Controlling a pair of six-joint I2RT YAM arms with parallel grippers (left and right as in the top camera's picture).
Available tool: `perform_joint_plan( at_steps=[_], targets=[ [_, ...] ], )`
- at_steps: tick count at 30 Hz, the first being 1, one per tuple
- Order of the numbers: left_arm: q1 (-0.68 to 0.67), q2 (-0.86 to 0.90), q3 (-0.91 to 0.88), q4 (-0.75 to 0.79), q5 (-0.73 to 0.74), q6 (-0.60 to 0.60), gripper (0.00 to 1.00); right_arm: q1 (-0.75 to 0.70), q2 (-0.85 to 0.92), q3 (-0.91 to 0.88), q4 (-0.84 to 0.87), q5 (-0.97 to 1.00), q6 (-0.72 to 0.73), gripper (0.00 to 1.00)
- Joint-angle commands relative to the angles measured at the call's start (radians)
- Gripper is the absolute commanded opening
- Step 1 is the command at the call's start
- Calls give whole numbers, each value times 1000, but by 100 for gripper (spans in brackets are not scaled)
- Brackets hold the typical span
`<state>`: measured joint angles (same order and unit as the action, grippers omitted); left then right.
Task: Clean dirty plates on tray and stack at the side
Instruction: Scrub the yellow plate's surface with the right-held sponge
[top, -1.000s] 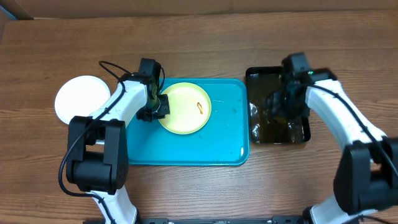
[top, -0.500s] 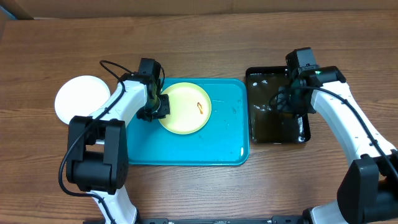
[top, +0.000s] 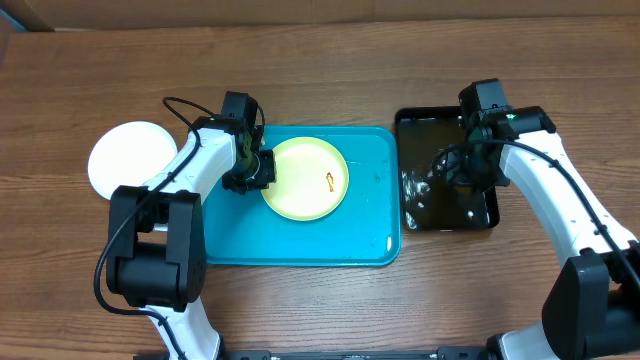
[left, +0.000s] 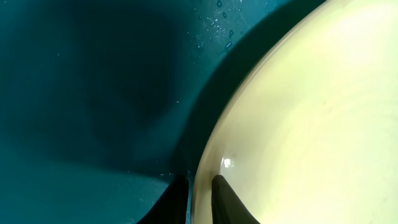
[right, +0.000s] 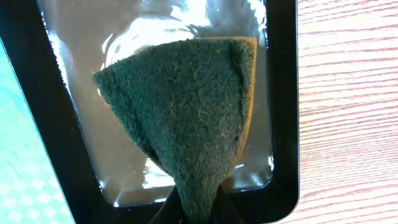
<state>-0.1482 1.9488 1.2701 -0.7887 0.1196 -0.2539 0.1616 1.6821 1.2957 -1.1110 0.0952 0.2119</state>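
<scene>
On a wood table (top: 320, 80), my left gripper (left: 198, 193) pinches the plate (top: 300, 190) on the tray (top: 300, 248), my right gripper (right: 198, 208) clamps a sponge (right: 186, 106) above the black tray (top: 415, 224); I should steady the plate and scrub its smear (top: 329, 180).

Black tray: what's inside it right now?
Shiny liquid, apparently water, and a green scrub sponge pinched by the right gripper. The sponge covers the middle of the black tray, so whatever lies beneath cannot be seen.

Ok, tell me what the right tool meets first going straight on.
Probably the black tray, its wet floor: the right tool, shut on the green sponge, points down into it; gap unclear.
</scene>
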Motion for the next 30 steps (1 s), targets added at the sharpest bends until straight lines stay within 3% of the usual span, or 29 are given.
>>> perform_joint_plan(
  at_steps=[1,8,21,30],
  targets=[
    [2,16,-2,1,10,10,14,14,-14,14,16,-21,1,4],
    [1,16,-2,1,12,3,35,127,-14,35,56,-3,-10,4],
    [1,16,-2,7,12,3,33,498,65,47,378,66,28,4],
    [1,16,-2,8,12,3,32,595,256,47,524,166,29,4]
  ],
)
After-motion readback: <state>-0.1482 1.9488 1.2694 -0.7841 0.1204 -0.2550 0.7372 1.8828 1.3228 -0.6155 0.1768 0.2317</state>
